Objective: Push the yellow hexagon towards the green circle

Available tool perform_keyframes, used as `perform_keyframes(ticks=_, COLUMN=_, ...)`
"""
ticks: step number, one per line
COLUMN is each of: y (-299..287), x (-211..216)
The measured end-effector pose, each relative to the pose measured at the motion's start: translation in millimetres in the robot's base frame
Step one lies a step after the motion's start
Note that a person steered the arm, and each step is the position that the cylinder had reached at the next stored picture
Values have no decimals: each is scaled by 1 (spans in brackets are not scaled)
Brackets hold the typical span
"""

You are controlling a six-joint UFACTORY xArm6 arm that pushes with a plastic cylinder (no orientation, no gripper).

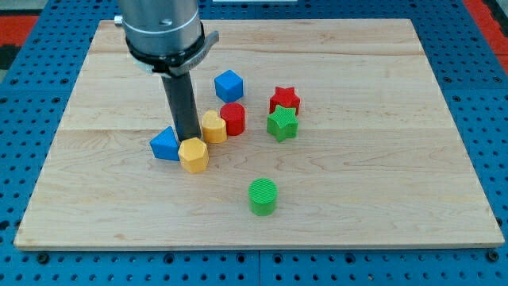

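My tip (190, 140) stands just behind the yellow hexagon (194, 154), between the blue triangle (165, 144) and yellow heart (213, 126); the green circle (263, 196) lies apart toward the view's bottom right.

A pale wooden tabletop (444, 119) of joined planks lies under even light on a blue perforated base (476, 48), with red patches in the view's top corners.

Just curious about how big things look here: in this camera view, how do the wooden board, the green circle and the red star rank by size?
1. Board, by far the largest.
2. Green circle.
3. Red star.
The last two look nearly alike, and the circle sits nearer the view's bottom, so their order is unsure.
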State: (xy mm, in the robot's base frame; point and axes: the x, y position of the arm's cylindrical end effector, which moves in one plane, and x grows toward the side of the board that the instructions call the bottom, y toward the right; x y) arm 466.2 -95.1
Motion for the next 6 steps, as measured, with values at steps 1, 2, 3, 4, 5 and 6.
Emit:
perform_keyframes(ticks=1, y=0, x=21)
perform_keyframes(ticks=2, y=-33, x=44)
perform_keyframes(ticks=3, y=-72, x=49)
perform_keyframes(ticks=4, y=-13, x=71)
perform_keyframes(ticks=5, y=31, x=71)
perform_keyframes(ticks=6, y=-76, x=70)
